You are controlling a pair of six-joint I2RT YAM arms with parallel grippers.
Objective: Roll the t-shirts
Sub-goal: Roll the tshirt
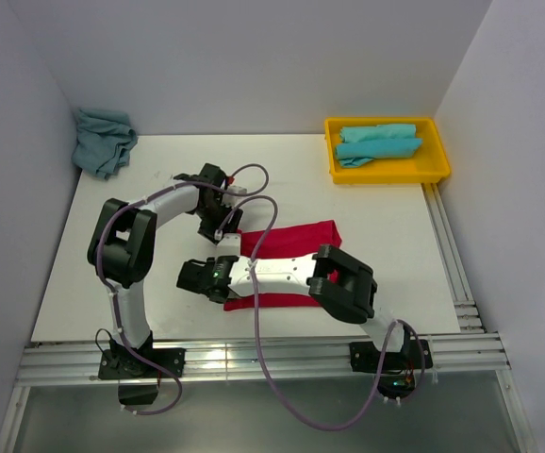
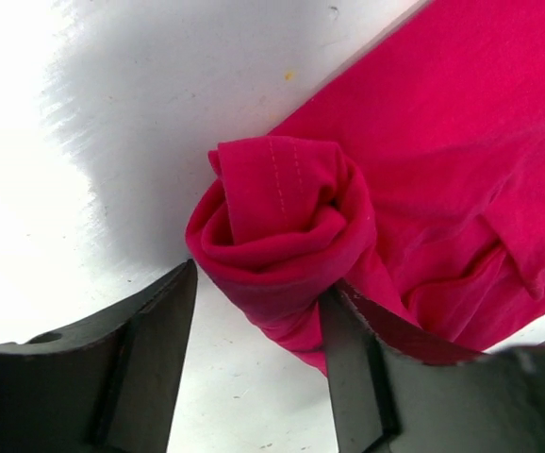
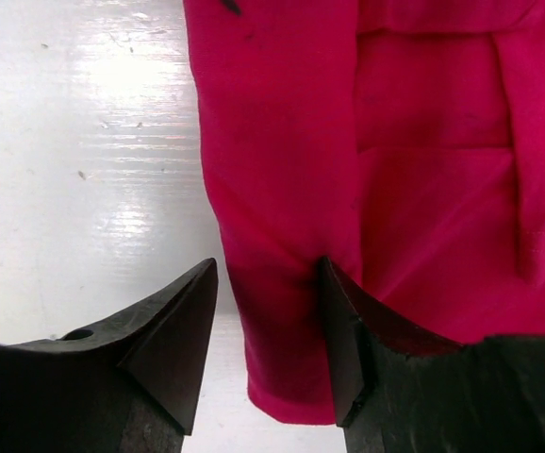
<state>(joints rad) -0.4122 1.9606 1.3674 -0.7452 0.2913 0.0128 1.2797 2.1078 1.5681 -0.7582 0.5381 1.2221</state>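
Observation:
A red t-shirt (image 1: 303,236) lies folded into a long strip in the middle of the table, partly hidden under my right arm. Its left end is curled into a loose roll (image 2: 277,231). My left gripper (image 1: 222,228) stands open at the strip's far left corner. The roll sits between its fingers, touching the right finger (image 2: 353,373), with a gap to the left one. My right gripper (image 1: 193,276) is open at the near left corner. The shirt's edge (image 3: 282,283) lies between its fingers, the right fingertip (image 3: 340,330) on the cloth. A crumpled turquoise t-shirt (image 1: 103,140) lies at the back left.
A yellow tray (image 1: 437,162) at the back right holds rolled turquoise shirts (image 1: 378,142). White walls close in the table at the left, back and right. Metal rails run along the near edge (image 1: 254,357) and the right side (image 1: 447,255).

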